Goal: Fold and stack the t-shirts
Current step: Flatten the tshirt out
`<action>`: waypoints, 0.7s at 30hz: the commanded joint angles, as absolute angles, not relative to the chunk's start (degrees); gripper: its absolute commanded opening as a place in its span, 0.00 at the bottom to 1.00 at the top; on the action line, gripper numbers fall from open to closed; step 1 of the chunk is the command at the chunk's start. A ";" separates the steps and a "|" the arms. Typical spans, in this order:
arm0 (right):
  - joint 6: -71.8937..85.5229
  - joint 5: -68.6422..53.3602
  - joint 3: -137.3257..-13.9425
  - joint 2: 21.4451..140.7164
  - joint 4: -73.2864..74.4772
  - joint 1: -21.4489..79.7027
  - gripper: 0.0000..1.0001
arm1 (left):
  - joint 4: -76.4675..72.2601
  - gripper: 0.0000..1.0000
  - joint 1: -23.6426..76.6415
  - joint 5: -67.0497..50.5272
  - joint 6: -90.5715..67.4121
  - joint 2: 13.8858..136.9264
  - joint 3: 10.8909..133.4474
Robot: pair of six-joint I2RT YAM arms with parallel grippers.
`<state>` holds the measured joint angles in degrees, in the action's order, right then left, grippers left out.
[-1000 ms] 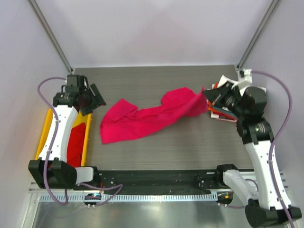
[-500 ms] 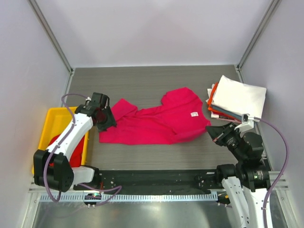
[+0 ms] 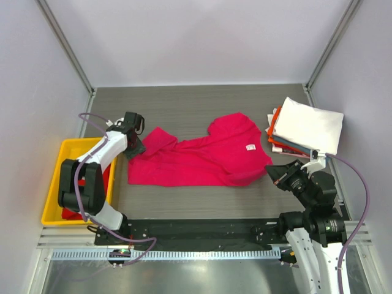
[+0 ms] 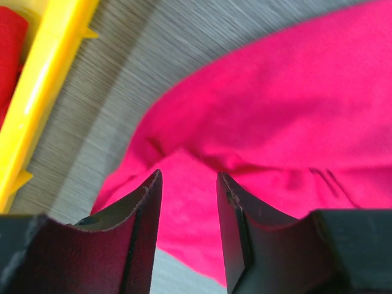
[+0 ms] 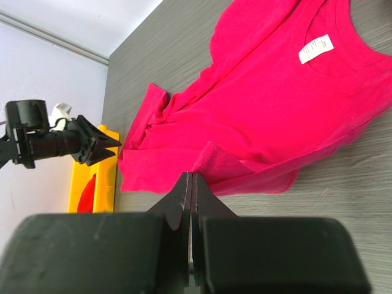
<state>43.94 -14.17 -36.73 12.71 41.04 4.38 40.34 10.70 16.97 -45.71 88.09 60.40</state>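
Left wrist view: my left claw (image 4: 188,179) hangs parted over a sleeve fold of the magenta t-shirt (image 4: 294,110), gripping nothing. Soft, floppy cloth, so I'd pinch that hem; right claw (image 5: 191,179) clenched, holding the shirt's edge.

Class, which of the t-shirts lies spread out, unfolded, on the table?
The magenta-pink t-shirt in the middle. The white t-shirt tops the folded stack at the right, and the red t-shirt is bunched in the yellow tray.
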 commanded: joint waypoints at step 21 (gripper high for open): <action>43.33 -12.83 -36.47 13.18 39.99 5.63 0.01 | 39.37 0.00 9.05 24.43 -49.57 94.14 61.61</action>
